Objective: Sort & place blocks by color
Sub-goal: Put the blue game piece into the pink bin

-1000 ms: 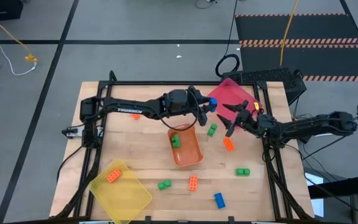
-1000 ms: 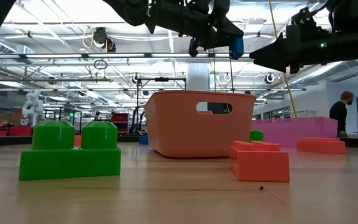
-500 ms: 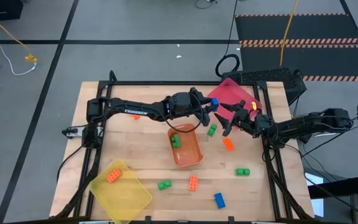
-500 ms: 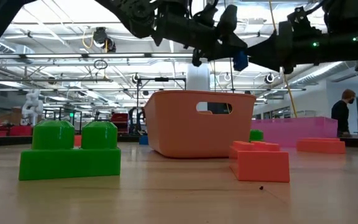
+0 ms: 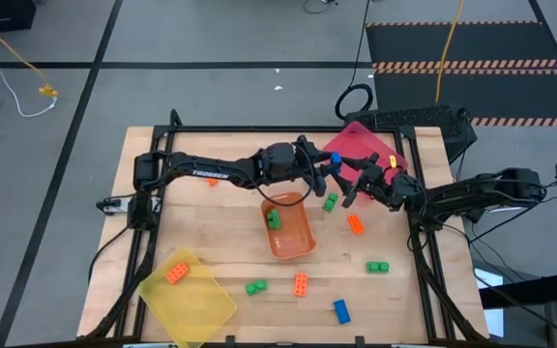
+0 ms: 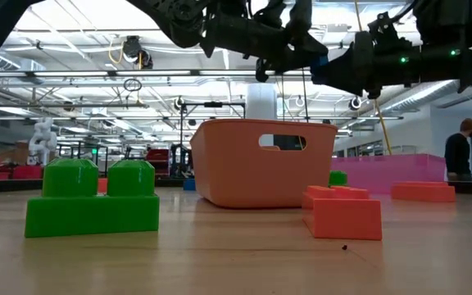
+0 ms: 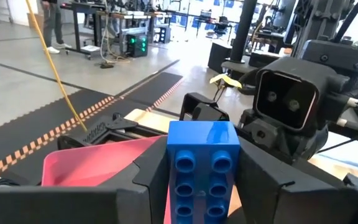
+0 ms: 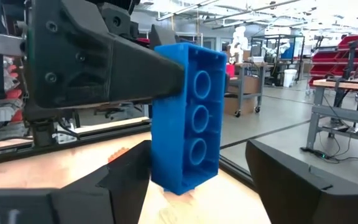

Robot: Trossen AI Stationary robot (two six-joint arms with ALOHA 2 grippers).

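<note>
My left gripper (image 5: pixel 334 165) is shut on a blue brick (image 7: pixel 202 171), held in the air between the pink tray (image 5: pixel 361 145) and the orange tray (image 5: pixel 288 232). My right gripper (image 5: pixel 349 182) is open and faces the left gripper. Its two fingers (image 8: pixel 126 177) stand on either side of the blue brick (image 8: pixel 188 115); I cannot tell whether they touch it. A green brick (image 5: pixel 274 218) lies in the orange tray. An orange brick (image 5: pixel 176 274) lies in the yellow tray (image 5: pixel 187 290). My left gripper pinches the blue brick by its two long sides (image 7: pixel 171 186) between its two fingers. The fingers come about level from the table's left. The brick is lifted clear of the table, its studs toward the left wrist camera and its hollow underside (image 8: pixel 201 115) toward my right gripper.
Loose bricks lie on the table: a green (image 5: pixel 330 201) and an orange (image 5: pixel 356 224) below the grippers, a green (image 5: pixel 378 267) to the right, and a green (image 5: pixel 256 287), an orange (image 5: pixel 301 283) and a blue (image 5: pixel 341 310) near the front edge.
My left gripper has kept the blue brick about in place, still clear of the table. My right gripper has moved toward the left gripper, and its open fingers now stand around the blue brick.
</note>
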